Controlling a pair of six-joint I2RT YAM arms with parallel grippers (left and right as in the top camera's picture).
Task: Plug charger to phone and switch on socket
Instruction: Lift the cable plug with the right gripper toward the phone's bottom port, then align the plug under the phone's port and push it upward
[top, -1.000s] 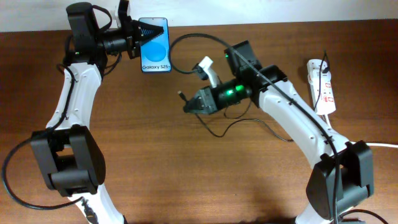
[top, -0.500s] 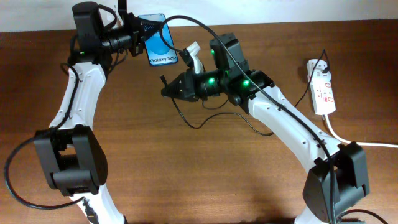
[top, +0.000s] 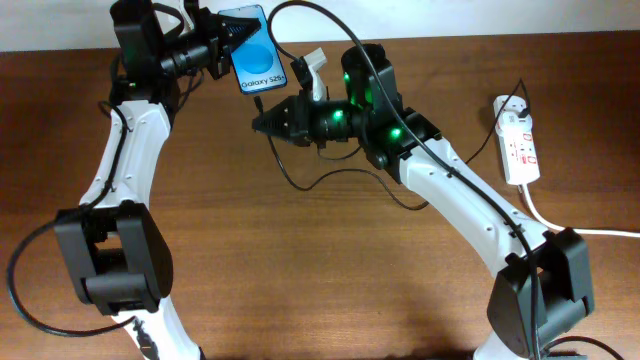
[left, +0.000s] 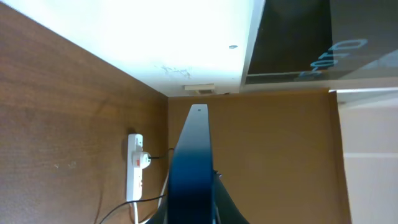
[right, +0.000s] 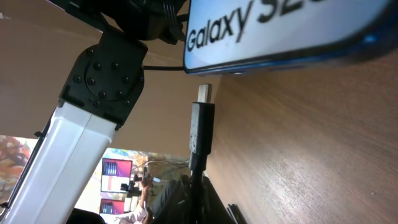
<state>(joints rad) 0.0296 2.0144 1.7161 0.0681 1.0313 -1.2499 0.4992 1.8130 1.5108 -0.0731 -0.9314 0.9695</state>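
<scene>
Blue glows from the phone (top: 254, 50) in the upper left of the top view. Your left hand (top: 228, 42) is closed on one end of it, so it looks lifted off the desk (top: 300, 290). Your right hand (top: 260, 122) sits just below it in that picture, pinching the charger (right: 201, 127) by its black plug. The socket (top: 519, 140) lies at the right edge, well apart from both hands.

Watch out here. The silver tip is near the phone's edge but not in it. No picture shows the little hole, so you can't be sure the tip lines up. If you push while it is off to one side, it may scrape the edge or slide past. A hard push could also twist the phone, since only one end is held.

The right wrist view shows the small gap between tip and phone, and the top view shows that too. The left wrist view shows the phone as a thin edge, with the socket beyond it at lower left. Only the top view shows both hands and the socket together.
</scene>
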